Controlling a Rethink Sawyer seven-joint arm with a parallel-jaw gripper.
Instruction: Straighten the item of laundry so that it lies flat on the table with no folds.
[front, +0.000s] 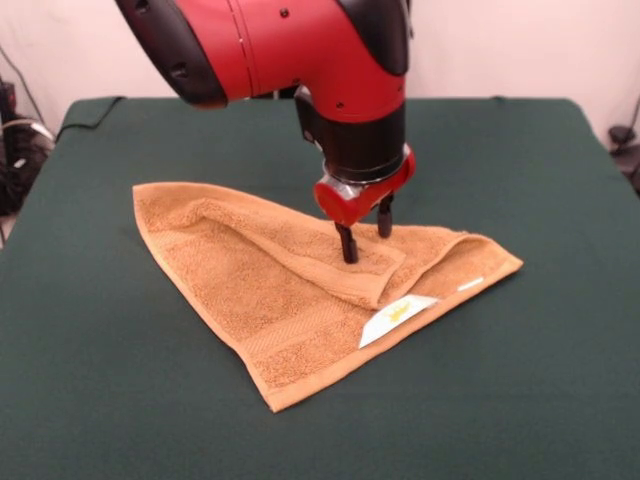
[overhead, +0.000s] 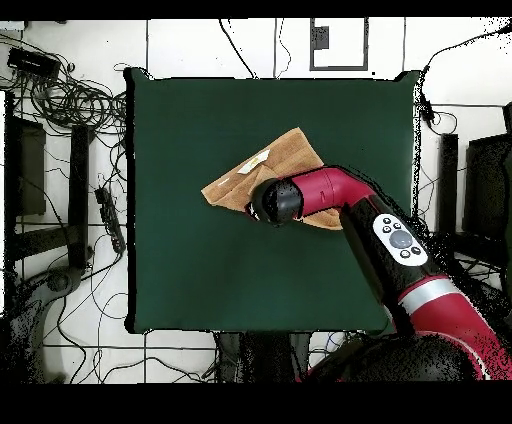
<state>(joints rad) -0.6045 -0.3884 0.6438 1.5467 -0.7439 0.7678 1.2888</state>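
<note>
The orange-tan towel (front: 290, 290) lies on the dark green table (front: 120, 380), folded over itself into a rough triangle. A folded flap crosses its middle. Its white label with a yellow mark (front: 397, 318) shows at the near right edge. My gripper (front: 366, 235) points straight down over the flap, near the towel's right part. Its two black fingers (front: 347, 243) stand apart, open, with their tips on or just at the cloth. In the overhead view the towel (overhead: 290, 155) lies near the table's middle (overhead: 200, 260), and the arm's wrist (overhead: 275, 200) hides the gripper and part of the towel.
Cables and stands lie on the floor left of the table (overhead: 70, 100) in the overhead view. A dark object sits off the table's right edge (front: 625, 135) in the front view.
</note>
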